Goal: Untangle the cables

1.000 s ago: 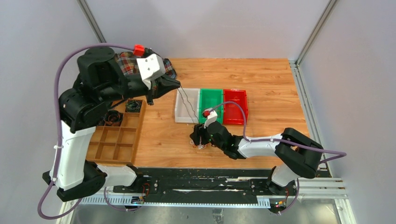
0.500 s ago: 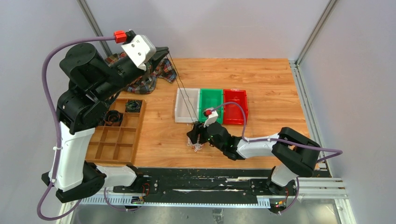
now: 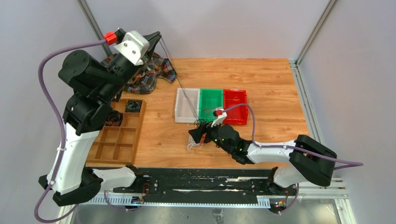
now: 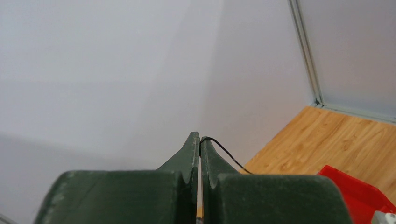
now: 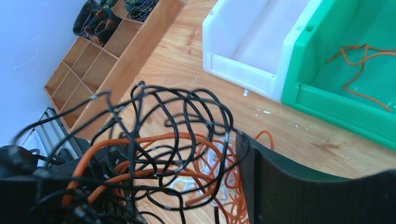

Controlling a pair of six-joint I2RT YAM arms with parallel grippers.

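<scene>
Right fingers: the right gripper is held low over the wooden table, near the bins; its dark pads are spread wide, one on either side of the tangle, and no firm pinch is seen.
Wire bundle: the tangled bundle of thin black, orange and white wires is lifted off the table between those spread pads, just in front of the white plastic bin; a few loops are seen touching the edge of the right-hand pad.
Drawn strand: one thin black wire is led out of the bundle; its long axis runs up, away and to the left, across the white bin.
Bins: the green plastic bin is set beside the white one and already holds a loose orange wire; the red plastic bin is placed beyond it to the right.
Left fingers: the left gripper is raised high above the far left of the table, its dark green fingers pressed together on the end of the black wire.
Nearer arm: the bundle is reached only by the right arm (the left is well apart from it, joined by the strand alone).
Judged next need: the bundle is probably to be kept back while the strand is drawn clear along that axis.
Change from a second ago: the left gripper is lifted much higher and farther back, the strand is drawn longer, and the right pads are spread wider.
</scene>
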